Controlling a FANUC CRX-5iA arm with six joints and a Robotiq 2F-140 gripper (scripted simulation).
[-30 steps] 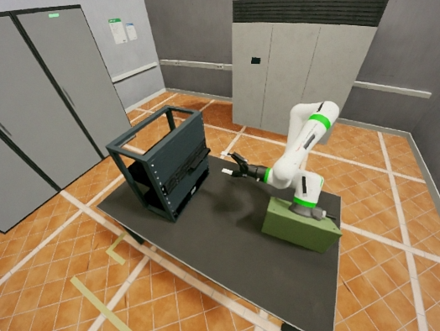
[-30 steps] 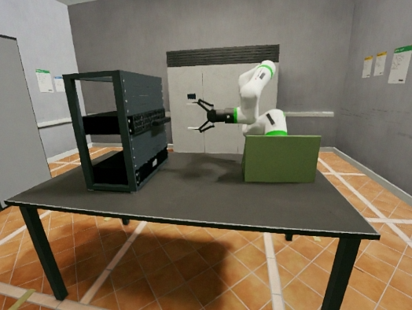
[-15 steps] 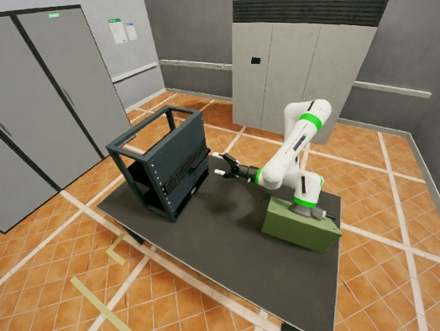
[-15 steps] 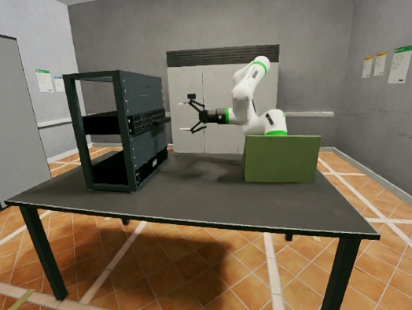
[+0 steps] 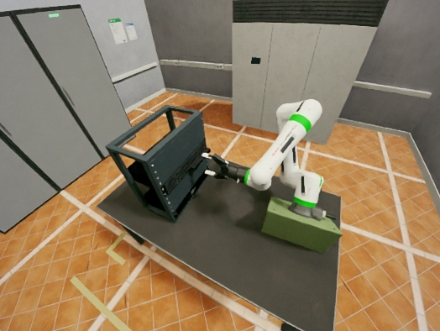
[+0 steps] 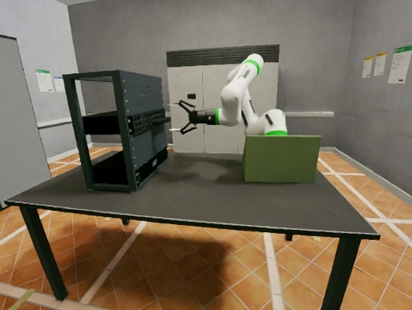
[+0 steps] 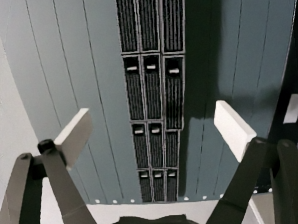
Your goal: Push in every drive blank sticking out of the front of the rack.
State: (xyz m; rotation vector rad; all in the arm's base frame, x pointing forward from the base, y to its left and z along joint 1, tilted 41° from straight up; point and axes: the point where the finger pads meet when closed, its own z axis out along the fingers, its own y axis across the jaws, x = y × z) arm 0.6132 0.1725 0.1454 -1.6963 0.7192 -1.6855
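I've got the fingers [image 6: 176,117] spread wide and empty, just off the rack [image 6: 124,118], protruding drive blank [image 6: 161,121] almost straight ahead.

The rack [image 6: 124,114] is seen as dark, matt painted metal. A smooth, glossy white plastic shell with green bands is shown on the arm [image 6: 236,98]. The table [image 6: 220,197] is topped with a matt charcoal surface. The floor [image 5: 378,269] is laid with slightly glossy orange tiles.
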